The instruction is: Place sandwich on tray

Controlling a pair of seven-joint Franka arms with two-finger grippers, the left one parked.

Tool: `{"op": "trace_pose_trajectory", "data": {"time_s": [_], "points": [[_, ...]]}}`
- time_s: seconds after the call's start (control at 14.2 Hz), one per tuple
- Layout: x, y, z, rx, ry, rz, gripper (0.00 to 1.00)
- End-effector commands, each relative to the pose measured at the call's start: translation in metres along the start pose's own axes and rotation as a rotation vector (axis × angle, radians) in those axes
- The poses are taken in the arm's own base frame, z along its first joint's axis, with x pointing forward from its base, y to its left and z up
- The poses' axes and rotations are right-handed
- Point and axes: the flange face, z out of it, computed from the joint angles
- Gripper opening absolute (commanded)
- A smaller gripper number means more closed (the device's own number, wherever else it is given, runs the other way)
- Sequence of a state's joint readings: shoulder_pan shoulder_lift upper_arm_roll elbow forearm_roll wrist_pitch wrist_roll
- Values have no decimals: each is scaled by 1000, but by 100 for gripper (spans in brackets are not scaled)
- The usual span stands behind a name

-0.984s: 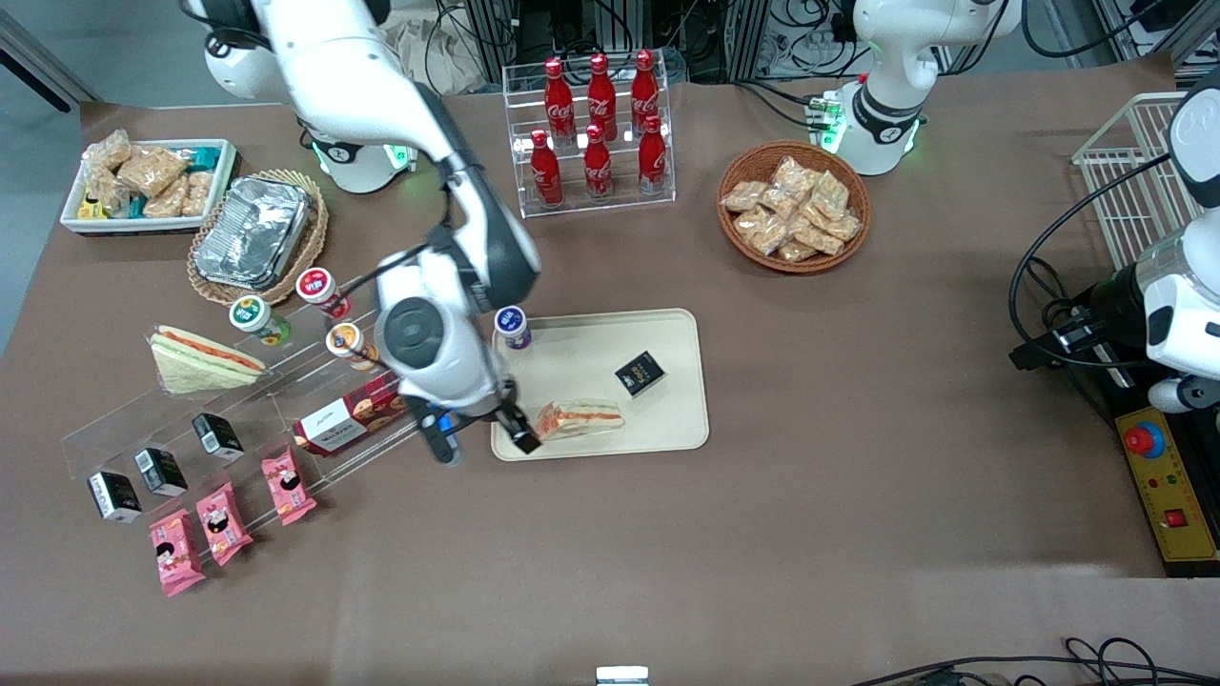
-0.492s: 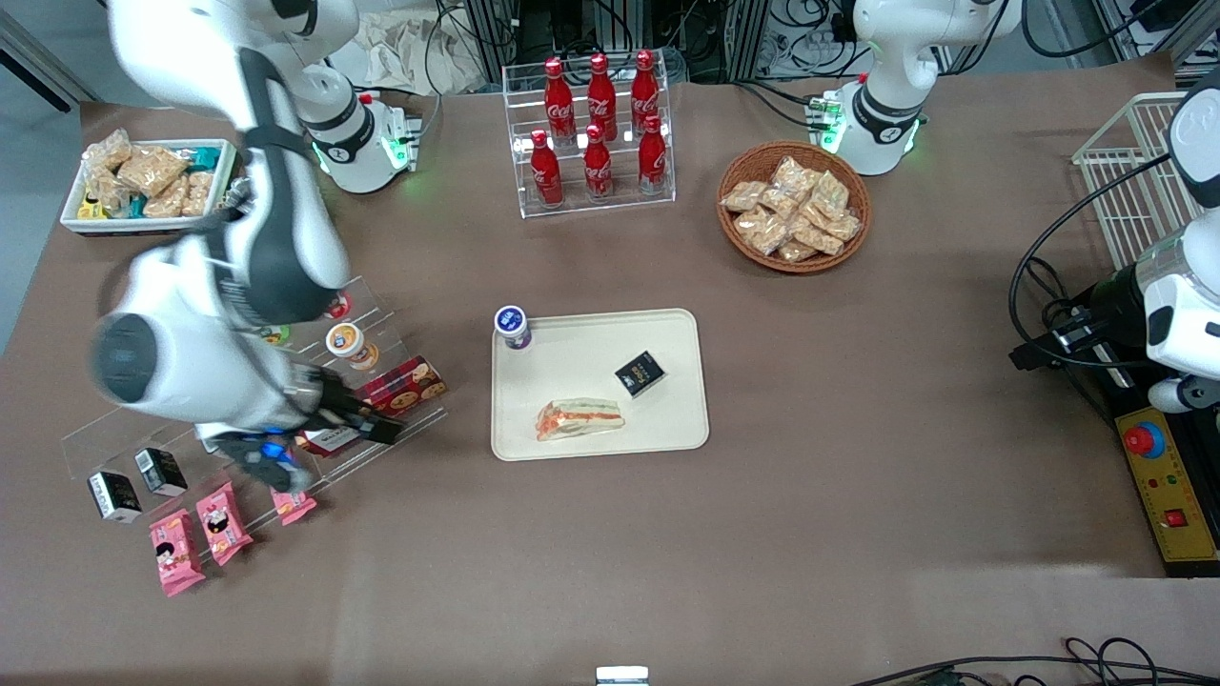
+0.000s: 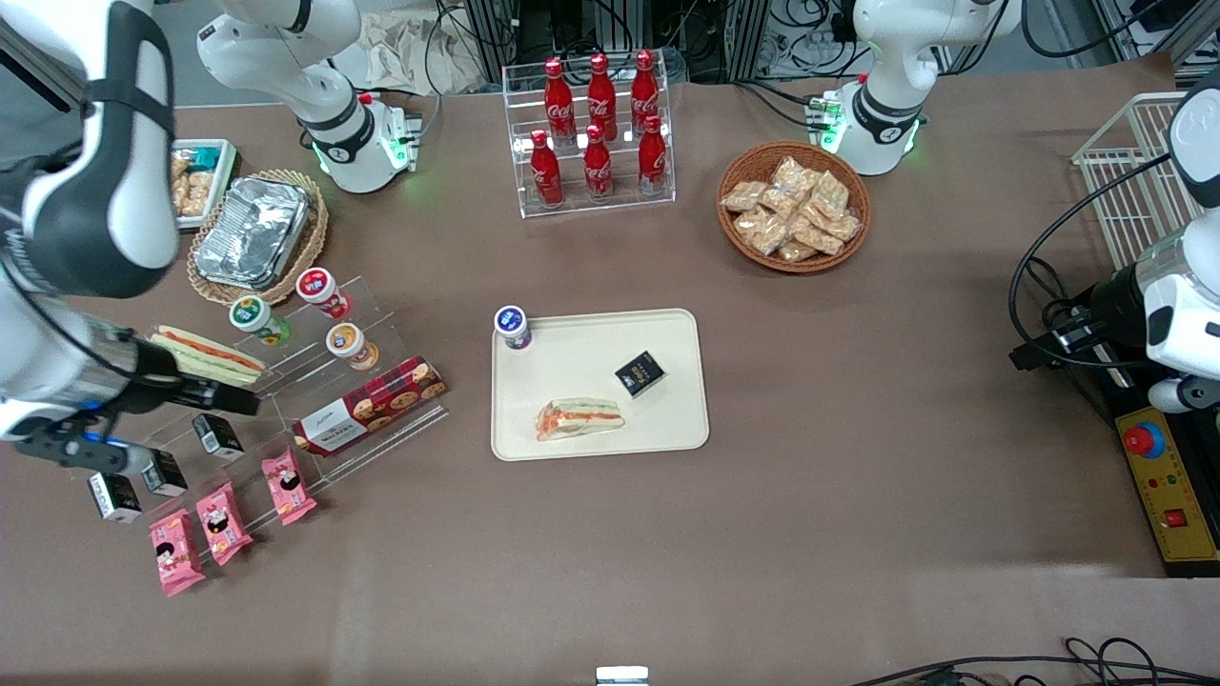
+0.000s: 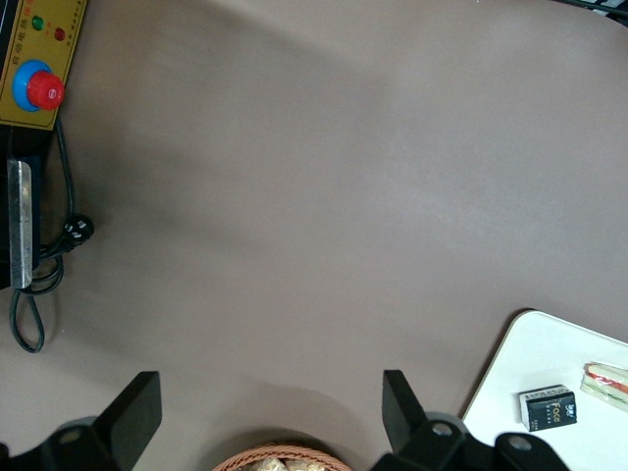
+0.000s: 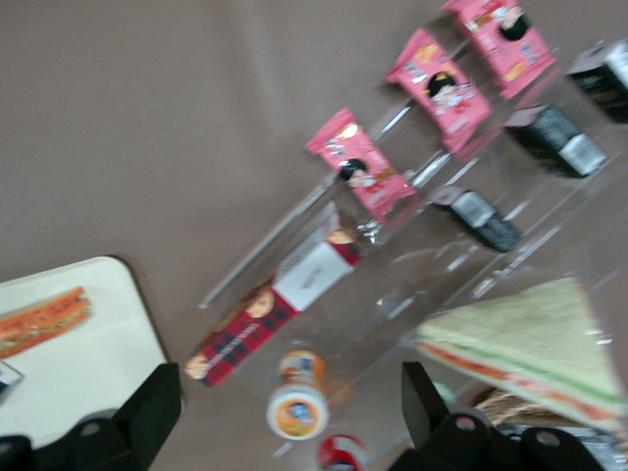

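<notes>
The sandwich (image 3: pixel 579 418) lies flat on the cream tray (image 3: pixel 667 329), near the tray's front edge, with nothing holding it. It also shows in the right wrist view (image 5: pixel 44 319) on the tray (image 5: pixel 88 373), and in the left wrist view (image 4: pixel 608 381). My right gripper (image 3: pixel 238 400) is open and empty, far from the tray toward the working arm's end of the table. It hovers over the clear acrylic shelf, just in front of the twin wedge sandwich (image 3: pixel 205 354). In the right wrist view the gripper (image 5: pixel 289 412) hangs over an orange-lidded cup, beside the twin wedge (image 5: pixel 530 339).
A black box (image 3: pixel 640 373) lies on the tray and a purple-lidded cup (image 3: pixel 513 327) stands at its corner. The acrylic shelf holds a cookie box (image 3: pixel 370 405), cups, black packs and pink packets. A cola rack (image 3: pixel 596 124), snack basket (image 3: pixel 793 205) and foil container (image 3: pixel 253 232) stand farther back.
The right arm swung from the tray to the working arm's end of the table, over the shelf. The sandwich stayed lying on the tray.
</notes>
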State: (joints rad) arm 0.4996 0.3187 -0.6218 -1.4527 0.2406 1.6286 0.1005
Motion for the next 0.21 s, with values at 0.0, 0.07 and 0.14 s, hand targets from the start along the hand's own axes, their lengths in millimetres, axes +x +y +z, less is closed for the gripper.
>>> {"op": "trace_pose_trajectory", "data": {"time_s": [0.0, 0.07, 0.14], "points": [[-6, 38, -24, -4, 14, -58, 100], [-3, 59, -27, 5, 18, -64, 100], [-1, 76, -28, 15, 20, -68, 100]]}}
